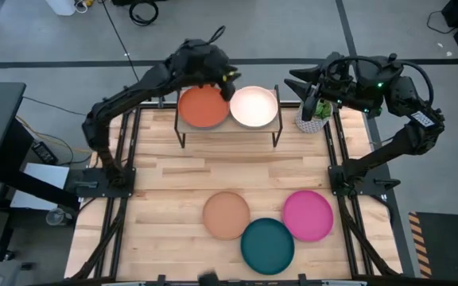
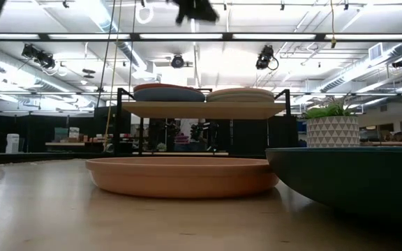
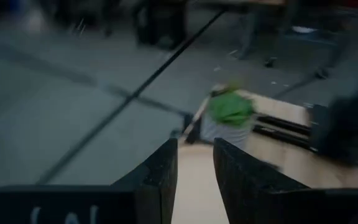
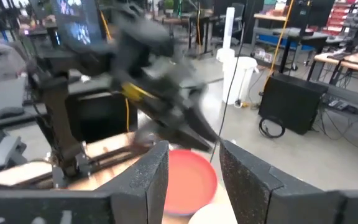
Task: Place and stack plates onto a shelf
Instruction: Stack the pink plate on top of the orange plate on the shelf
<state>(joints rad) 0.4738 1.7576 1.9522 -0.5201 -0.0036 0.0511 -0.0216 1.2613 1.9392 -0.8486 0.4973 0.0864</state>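
Observation:
The shelf [image 1: 229,127] stands at the table's far middle. On its left half an orange-red plate [image 1: 203,107] lies on a blue plate [image 2: 169,95]. On its right half is a stack topped by a pale plate [image 1: 253,107]. A tan plate [image 1: 227,214], a magenta plate [image 1: 308,214] and a dark teal plate [image 1: 267,245] lie flat near the table's near edge. My left gripper [image 1: 230,86] hovers open above the shelf, between the two stacks, holding nothing. My right gripper [image 1: 307,102] is open and empty in the air right of the shelf, above the plant pot.
A small white patterned pot with a green plant [image 1: 315,117] stands just right of the shelf, under my right arm. Bare wooden tabletop [image 1: 229,171] lies between the shelf and the three near plates. Black frame rails [image 1: 126,159] run along both sides.

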